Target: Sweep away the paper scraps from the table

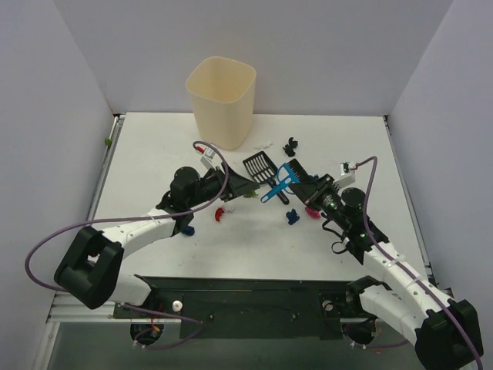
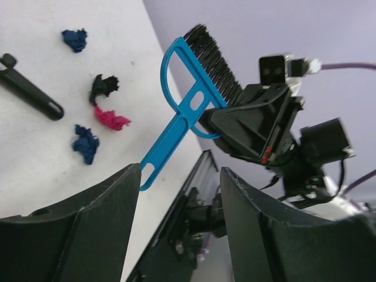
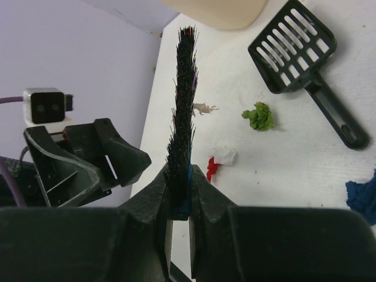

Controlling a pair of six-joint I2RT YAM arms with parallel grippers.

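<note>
My right gripper (image 1: pixel 299 176) (image 3: pixel 180 197) is shut on the head of a small blue brush (image 1: pixel 277 185) (image 2: pixel 185 111), whose black bristles (image 3: pixel 182 111) stick up between its fingers. My left gripper (image 1: pixel 240 188) (image 2: pixel 179 176) faces it, open with nothing between its fingers. Paper scraps lie on the white table (image 1: pixel 154 154): a red one (image 1: pixel 219 213) (image 3: pixel 214 164), blue ones (image 1: pixel 189 230) (image 1: pixel 291 216) (image 2: pixel 86 143), a magenta one (image 1: pixel 312 211) (image 2: pixel 111 119), a black one (image 1: pixel 290 144) (image 2: pixel 103 86) and a green one (image 3: pixel 258 116). Another blue scrap (image 2: pixel 75 39) shows in the left wrist view.
A black slotted scoop (image 1: pixel 259 166) (image 3: pixel 299 53) lies flat between the two grippers, its handle (image 2: pixel 29 91) pointing toward the arms. A cream bin (image 1: pixel 221 100) stands at the back of the table. Pale walls close in the left, right and far sides.
</note>
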